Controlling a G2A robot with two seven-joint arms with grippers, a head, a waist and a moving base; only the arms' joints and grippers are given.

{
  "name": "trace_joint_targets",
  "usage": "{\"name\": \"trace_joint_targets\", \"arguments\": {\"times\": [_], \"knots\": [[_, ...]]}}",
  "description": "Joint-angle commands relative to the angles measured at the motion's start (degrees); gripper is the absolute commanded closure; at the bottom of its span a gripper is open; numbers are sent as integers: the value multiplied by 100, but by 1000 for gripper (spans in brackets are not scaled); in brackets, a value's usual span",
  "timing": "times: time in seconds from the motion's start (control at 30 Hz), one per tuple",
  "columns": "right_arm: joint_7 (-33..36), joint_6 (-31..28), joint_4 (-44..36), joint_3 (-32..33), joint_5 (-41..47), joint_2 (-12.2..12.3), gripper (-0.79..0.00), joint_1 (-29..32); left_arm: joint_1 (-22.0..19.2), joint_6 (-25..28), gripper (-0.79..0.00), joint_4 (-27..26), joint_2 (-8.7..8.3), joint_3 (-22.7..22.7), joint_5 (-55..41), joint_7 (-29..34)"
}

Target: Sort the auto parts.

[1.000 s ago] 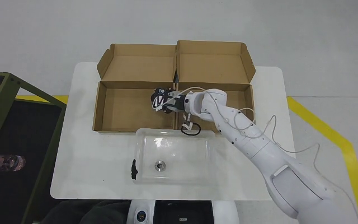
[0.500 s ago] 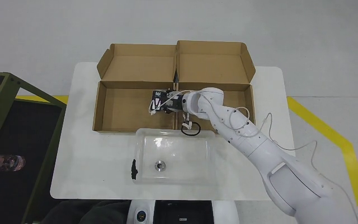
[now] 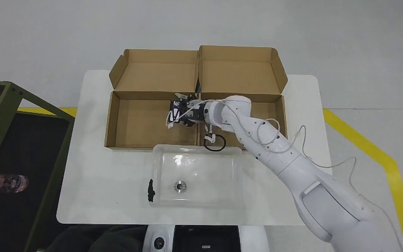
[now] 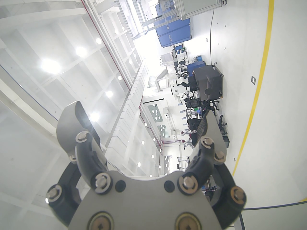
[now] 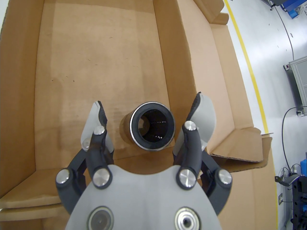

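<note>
Right gripper (image 5: 149, 102) hangs low in the left cardboard box (image 3: 135, 123), close to its right wall. Its fingers are spread wide on either side of the cylindrical metal bearing (image 5: 151, 129), which lies on the box floor with a gap on each side. Left gripper (image 4: 141, 111) points across the room, fingers apart.

- Box (image 5: 96, 48): brown cardboard, matt, sl. rough; corrugated cut edges.
- Cylinder part (image 5: 150, 130): metal sleeve, reflective; shiny steel rim w/ blk matt ring inside.
- Right tool (image 5: 149, 100): grey matt metal plate, blk ribbed pads (image 5: 102, 114), polished bolts.
- Bin (image 3: 165, 165): clear plastic, glossy.
- Table (image 3: 101, 176): white, smooth, matt.
</note>
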State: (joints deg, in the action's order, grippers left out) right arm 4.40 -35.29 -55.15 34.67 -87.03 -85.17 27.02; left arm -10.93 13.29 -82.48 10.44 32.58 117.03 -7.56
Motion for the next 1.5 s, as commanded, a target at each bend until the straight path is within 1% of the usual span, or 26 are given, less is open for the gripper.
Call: {"name": "trace_joint_targets", "arguments": {"times": [0.0,0.07,0.1,0.13,0.2,0.27,0.3,0.33,0.37,0.47,0.53,0.6,0.63,0.67,0.7,0.87,0.93,1.13,1.17,1.2,1.23,1.33,1.37,1.4,1.47], "knots": [[-99,-9,-113,95,105,5,-625,16,0,0,-785,0,0,0,0,0],[-200,-45,-251,211,262,16,-613,44,0,0,-785,0,0,0,0,0],[-249,-96,-320,270,363,22,-579,69,0,0,-785,0,0,0,0,0],[-292,-155,-395,328,461,30,-508,94,0,0,-785,0,0,0,0,0],[-337,-268,-559,428,602,49,-511,143,0,0,-785,0,0,0,0,0],[-346,-385,-733,516,710,71,-446,204,0,0,-785,0,0,0,0,0],[-312,-456,-818,548,746,83,-468,235,0,0,-785,0,0,0,0,0],[-296,-486,-848,558,758,87,-514,245,0,0,-785,0,0,0,0,0],[-281,-564,-962,595,824,99,-526,283,0,0,-785,0,0,0,0,0],[-102,-714,-1337,721,896,153,-502,431,0,0,-785,0,0,0,0,0],[12,-797,-1580,806,931,195,-453,554,0,0,-785,0,0,0,0,0],[131,-877,-1822,898,969,242,-465,701,0,0,-785,0,0,0,0,0],[183,-931,-1930,941,996,266,-449,787,0,0,-785,0,0,0,0,0],[216,-987,-2014,991,1059,290,-459,883,0,0,-785,0,0,0,0,0],[247,-1026,-2108,1044,1104,314,-489,972,0,0,-785,0,0,0,0,0],[516,-1268,-2645,1300,1203,455,-480,1447,0,0,-785,0,0,0,0,0],[634,-1365,-2906,1404,1222,515,-456,1649,0,0,-785,0,0,0,0,0],[997,-1734,-3623,1632,1297,674,-483,2202,0,0,-785,0,0,0,0,0],[1084,-1812,-3714,1651,1305,701,-480,2294,0,0,-785,0,0,0,0,0],[1160,-1885,-3805,1668,1331,724,-449,2381,0,0,-785,0,0,0,0,0],[1224,-1943,-3886,1684,1371,745,-391,2459,0,0,-785,0,0,0,0,0],[1412,-2073,-4098,1706,1447,798,-385,2642,0,0,-785,0,0,0,0,0],[1460,-2111,-4152,1706,1462,813,-391,2693,0,0,-785,0,0,0,0,0],[1499,-2159,-4201,1694,1473,827,-443,2744,0,0,-785,0,0,0,0,0],[1552,-2224,-4261,1663,1498,851,-486,2847,0,0,-785,0,0,0,0,0]]}}
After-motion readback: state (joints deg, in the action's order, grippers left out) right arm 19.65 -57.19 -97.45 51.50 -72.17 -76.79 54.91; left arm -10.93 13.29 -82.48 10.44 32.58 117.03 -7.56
